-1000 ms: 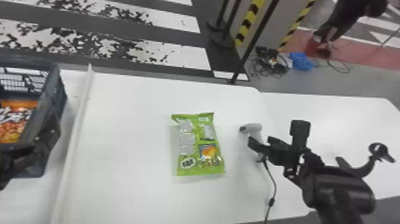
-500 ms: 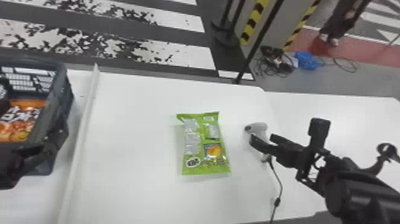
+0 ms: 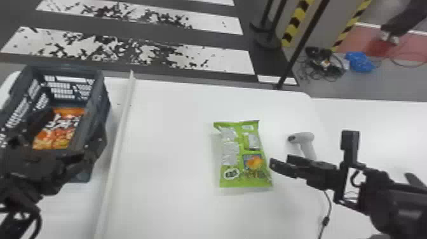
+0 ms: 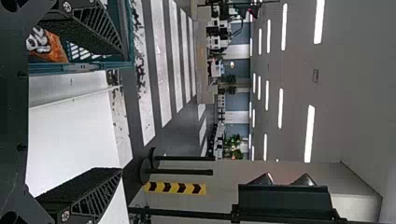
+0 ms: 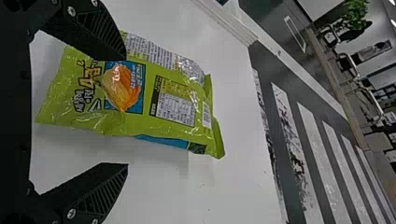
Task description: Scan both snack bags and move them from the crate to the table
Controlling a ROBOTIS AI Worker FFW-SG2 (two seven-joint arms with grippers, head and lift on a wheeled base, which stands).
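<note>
Head view: swung leftward, so more of the open-lattice crate (image 3: 101, 105) shows
Right pincer (image 5: 126, 111): has shifted toward the green snack bag (image 3: 243, 152); spread wide, gripping nothing
Green snack bag: on the bench (image 3: 165, 159), lying flat, between white rail (image 3: 120, 133) and scanner (image 3: 305, 139); glossy film, puffed middle, flat crimped ends
Orange snack bag (image 3: 60, 130): inside the crate, shiny and crinkled
Left pincer (image 4: 122, 111): at the crate, spread wide and empty, ribbed black fingers
Scanner: smooth pale pistol shape, lying on the bench
Meaning: one bag is out, one awaits lifting; the right arm probably wants the green one, though whether it has been scanned I cannot tell
</note>
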